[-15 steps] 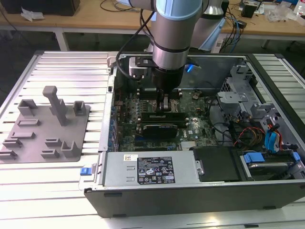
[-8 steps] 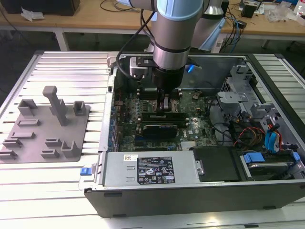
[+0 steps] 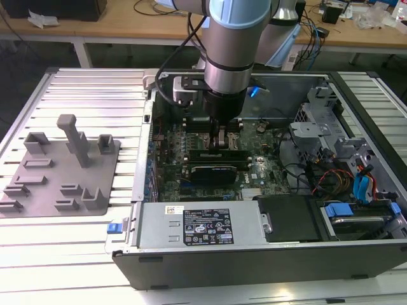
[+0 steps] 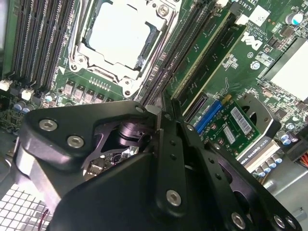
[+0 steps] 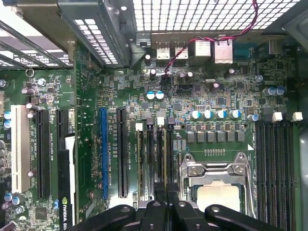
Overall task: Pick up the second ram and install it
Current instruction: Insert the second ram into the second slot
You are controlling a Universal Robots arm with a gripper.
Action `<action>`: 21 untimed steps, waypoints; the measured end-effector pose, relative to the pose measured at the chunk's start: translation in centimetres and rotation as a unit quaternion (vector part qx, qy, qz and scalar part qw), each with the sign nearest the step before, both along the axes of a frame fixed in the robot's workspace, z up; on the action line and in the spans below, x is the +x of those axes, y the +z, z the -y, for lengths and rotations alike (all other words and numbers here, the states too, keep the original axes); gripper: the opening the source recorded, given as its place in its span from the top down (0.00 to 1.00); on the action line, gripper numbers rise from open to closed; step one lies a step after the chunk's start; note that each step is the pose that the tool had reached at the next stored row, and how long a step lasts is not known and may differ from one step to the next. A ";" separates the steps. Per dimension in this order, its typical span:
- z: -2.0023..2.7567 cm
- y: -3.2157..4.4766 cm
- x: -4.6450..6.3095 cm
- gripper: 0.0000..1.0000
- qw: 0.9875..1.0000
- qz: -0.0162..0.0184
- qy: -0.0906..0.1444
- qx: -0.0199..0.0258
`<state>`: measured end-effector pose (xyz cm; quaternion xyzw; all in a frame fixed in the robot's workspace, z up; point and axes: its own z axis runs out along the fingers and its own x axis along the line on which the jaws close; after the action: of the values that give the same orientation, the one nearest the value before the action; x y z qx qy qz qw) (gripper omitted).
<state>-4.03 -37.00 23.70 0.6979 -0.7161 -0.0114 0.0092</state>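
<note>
My gripper [image 3: 220,145] reaches down into the open computer case, over the memory slots beside the processor socket. The second ram [image 5: 163,159] is a thin green stick standing on edge along one of those slots. In the second wrist view the second ram [image 4: 204,53] runs straight in between the black fingers. The gripper [image 4: 163,114] is shut on the stick, with its jaws only a narrow gap apart. In the first wrist view the gripper [image 5: 166,204] hides the near end of the stick. I cannot tell how deep the stick sits in the slot.
The grey holder tray [image 3: 60,171] lies on the table at the exterior view's left. A black expansion card [image 3: 216,166] stands just in front of the gripper. The processor socket [image 5: 219,192] lies beside the slots. The power supply [image 3: 203,225] and drive cage [image 3: 324,121] crowd the case.
</note>
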 end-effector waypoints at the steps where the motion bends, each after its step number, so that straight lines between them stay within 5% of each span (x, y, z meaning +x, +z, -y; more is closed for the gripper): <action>1: 0.00 0.00 0.0 0.91 1.000 0.000 0.001 0.000; 21: 0.08 -0.03 0.0 0.91 1.000 0.001 0.009 0.000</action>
<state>-4.07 -37.08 23.67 0.7041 -0.7100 -0.0107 0.0079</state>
